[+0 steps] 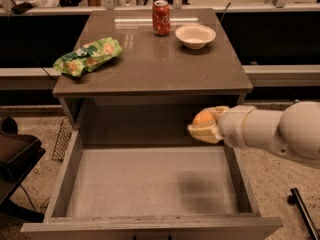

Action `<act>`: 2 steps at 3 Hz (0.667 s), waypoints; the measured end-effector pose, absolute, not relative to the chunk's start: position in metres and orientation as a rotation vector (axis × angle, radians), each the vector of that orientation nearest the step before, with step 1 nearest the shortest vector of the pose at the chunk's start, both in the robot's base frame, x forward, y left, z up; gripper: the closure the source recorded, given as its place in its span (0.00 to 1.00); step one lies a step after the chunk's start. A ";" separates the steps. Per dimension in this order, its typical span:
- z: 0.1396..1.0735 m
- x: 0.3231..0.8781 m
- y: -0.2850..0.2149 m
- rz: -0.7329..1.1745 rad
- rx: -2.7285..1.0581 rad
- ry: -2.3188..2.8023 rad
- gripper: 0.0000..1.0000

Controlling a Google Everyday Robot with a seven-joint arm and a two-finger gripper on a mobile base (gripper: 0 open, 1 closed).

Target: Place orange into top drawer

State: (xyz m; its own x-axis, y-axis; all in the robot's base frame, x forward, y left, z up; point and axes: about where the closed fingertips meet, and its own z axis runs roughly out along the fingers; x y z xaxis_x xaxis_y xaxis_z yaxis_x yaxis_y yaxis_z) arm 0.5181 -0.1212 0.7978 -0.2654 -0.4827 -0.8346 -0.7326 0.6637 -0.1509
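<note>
— Where is your pincer?
— My pincer (204, 128) is clamped on the orange (203, 117), which hangs over the back right part of the open top drawer (140, 184) (just below the front edge of the surface (150, 69)).
— And what is on top?
— A red can (161, 17) and a white bowl (195, 35) stand near the back edge. A green snack bag (88, 56) lies by the left edge.

The hand (202, 126) hangs just below the counter's (150, 69) front right edge. Straight beyond it sits a white bowl (195, 35), a red soda can (161, 17) just left of that bowl; a green snack bag (88, 56) lies far to the hand's left.
</note>
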 end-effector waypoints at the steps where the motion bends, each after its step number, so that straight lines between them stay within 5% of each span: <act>1: 0.734 0.523 -0.080 0.439 -0.956 1.933 1.00; 2: 0.674 0.527 -0.045 0.523 -0.967 1.952 1.00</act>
